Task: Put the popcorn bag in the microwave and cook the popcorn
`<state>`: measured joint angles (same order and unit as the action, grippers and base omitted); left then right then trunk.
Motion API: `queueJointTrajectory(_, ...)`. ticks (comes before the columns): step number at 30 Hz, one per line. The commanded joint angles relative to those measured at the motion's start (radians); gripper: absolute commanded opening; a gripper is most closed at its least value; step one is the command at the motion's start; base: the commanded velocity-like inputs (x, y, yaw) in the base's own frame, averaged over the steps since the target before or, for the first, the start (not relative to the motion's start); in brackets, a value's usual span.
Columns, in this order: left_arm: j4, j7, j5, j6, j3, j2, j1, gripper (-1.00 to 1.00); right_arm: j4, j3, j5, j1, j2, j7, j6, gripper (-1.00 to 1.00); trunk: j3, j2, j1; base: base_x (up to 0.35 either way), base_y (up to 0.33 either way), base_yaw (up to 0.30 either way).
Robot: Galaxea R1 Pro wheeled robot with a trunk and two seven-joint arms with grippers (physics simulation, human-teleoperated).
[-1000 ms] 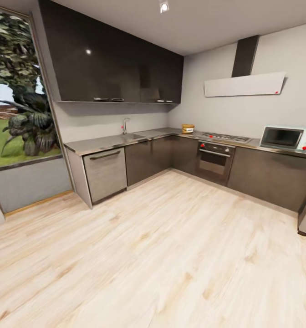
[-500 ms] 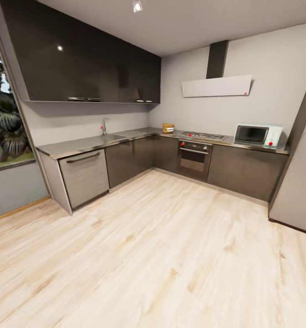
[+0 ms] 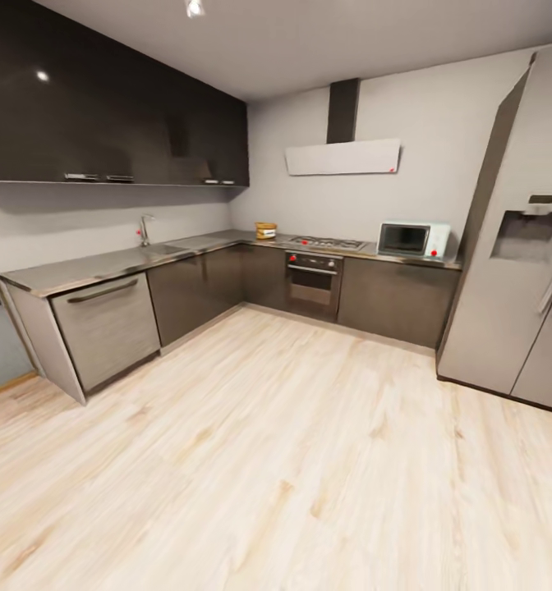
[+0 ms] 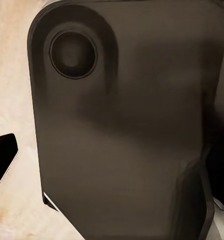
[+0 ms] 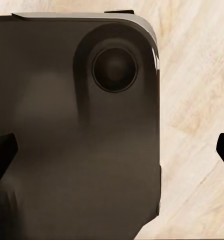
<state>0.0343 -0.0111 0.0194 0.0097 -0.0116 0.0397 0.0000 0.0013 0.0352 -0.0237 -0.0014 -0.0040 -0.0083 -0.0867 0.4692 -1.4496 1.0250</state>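
Pale wood floor (image 3: 292, 460) stretches to the grey surface (image 3: 103, 264) where the popcorn bag (image 3: 266, 231) sits beyond the hob (image 3: 325, 242) from the microwave (image 3: 413, 239), so the robot must approach; I cannot tell either pincer's state.

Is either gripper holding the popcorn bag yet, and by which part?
No. The popcorn bag sits on the countertop across the kitchen, left of the hob; whether the grippers hold anything else cannot be told.

My body panel (image 4: 122, 125): dark brown-grey, matte, rounded corners, one round recessed socket (image 4: 73, 52). Black fingertip (image 4: 2, 160) at edge. Right wrist view: same dark housing (image 5: 72, 130), round socket (image 5: 114, 69).
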Motion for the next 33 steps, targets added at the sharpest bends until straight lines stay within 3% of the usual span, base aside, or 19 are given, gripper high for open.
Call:
queueJointTrajectory(1, 0.001, -0.001, 0.002, 0.001, -0.001, 0.000, 0.000, 1.00, 0.000, 0.003, -0.002, 0.000, 0.000, 0.000, -0.004, 1.00, 0.001, 0.000, 0.000, 0.000, 0.000, -0.296)
queueJointTrajectory(33, 0.001, 0.001, -0.001, 0.000, 0.000, 0.002, 0.000, 1.00, 0.000, 0.003, -0.002, 0.000, 0.001, 0.001, -0.004, 1.00, 0.001, 0.000, 0.000, 0.000, 0.000, -0.296)
